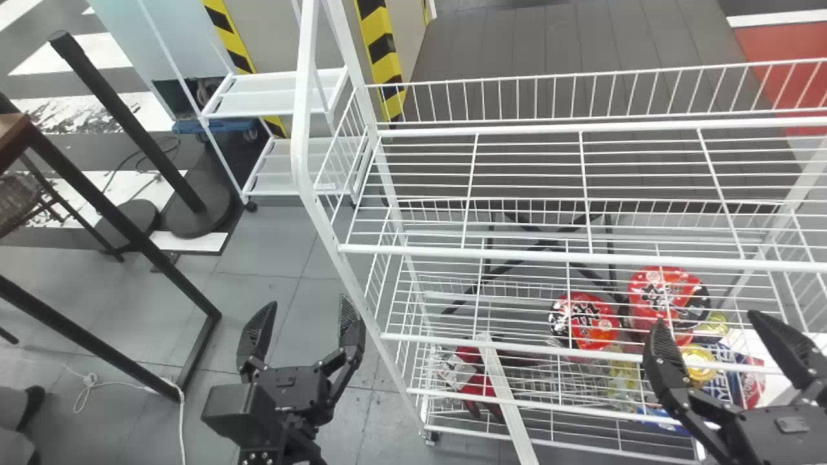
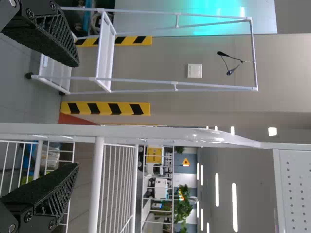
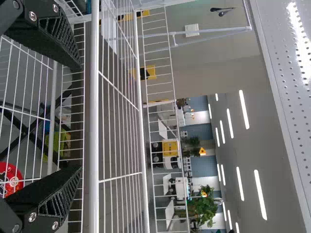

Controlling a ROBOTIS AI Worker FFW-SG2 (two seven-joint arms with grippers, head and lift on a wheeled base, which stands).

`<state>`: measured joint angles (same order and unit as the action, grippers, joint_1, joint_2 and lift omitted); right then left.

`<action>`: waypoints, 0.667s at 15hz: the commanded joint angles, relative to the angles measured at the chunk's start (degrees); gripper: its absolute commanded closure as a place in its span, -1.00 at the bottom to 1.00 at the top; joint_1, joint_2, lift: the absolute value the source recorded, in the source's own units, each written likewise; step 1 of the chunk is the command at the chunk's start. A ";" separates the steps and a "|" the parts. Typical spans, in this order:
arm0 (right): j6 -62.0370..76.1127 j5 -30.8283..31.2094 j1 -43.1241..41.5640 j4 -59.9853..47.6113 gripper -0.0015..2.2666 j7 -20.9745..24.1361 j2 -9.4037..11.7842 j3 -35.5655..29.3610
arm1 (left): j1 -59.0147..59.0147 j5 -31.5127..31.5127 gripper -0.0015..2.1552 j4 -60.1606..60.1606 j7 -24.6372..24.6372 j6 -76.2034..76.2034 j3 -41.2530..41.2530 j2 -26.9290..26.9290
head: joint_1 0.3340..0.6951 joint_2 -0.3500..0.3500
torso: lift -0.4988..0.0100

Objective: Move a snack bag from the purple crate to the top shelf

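The left gripper and right gripper are held with ribbed black fingers spread near the white wire top shelf, whose grid is crossed before glossy, rounded red packages lower down, the snack bag unidentifiable.

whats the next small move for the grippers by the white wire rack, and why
Probably ease the right gripper back from the white wire rack before going for a pick: its jaws stand open and empty, with the rack's wires behind them. The left gripper is also open and empty, so neither seems ready to place anything.
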<state>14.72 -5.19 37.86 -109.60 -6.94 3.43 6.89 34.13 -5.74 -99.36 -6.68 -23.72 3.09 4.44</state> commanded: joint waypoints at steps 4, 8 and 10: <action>-0.26 0.09 -0.33 0.44 -0.93 0.00 0.00 0.14 | -0.03 -0.15 -0.93 0.13 0.35 -0.05 -0.01 0.13 | 1.00 0.68 | 0.57; -0.26 0.00 -0.51 0.88 -0.93 0.09 -0.09 0.14 | -0.03 -0.23 -0.93 0.22 0.44 -0.05 -0.01 0.04 | 1.00 0.67 | 0.50; -0.26 0.09 -0.51 0.97 -0.93 0.09 -0.09 0.14 | -0.03 -0.23 -0.93 0.13 0.52 -0.05 -0.01 0.13 | 1.00 0.67 | 0.47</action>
<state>14.45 -5.16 37.36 -108.70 -6.85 3.34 7.04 34.10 -5.98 -99.16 -6.16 -23.77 3.07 4.53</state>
